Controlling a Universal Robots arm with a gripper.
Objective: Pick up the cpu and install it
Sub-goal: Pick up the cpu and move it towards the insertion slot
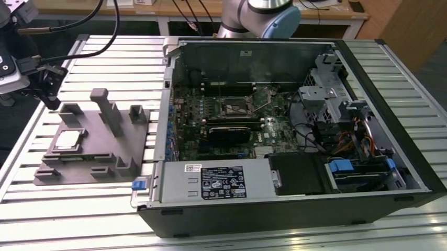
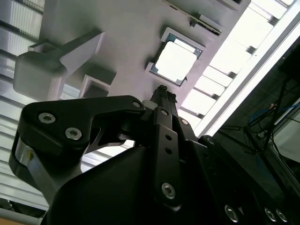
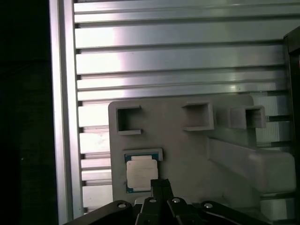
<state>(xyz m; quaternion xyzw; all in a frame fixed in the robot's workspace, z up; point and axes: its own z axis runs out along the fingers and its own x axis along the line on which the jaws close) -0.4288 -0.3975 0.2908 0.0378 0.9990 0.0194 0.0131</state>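
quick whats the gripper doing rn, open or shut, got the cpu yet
Gripper: closed, holding nothing; the cpu lies in the grey fixture, clear of the fingertips.

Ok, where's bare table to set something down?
Free: table slats at the exterior view's lower left, bordered by the grey fixture and the computer case; also slats beyond the fixture. Crowded: the fixture, with posts and the cpu, and the case's inside.
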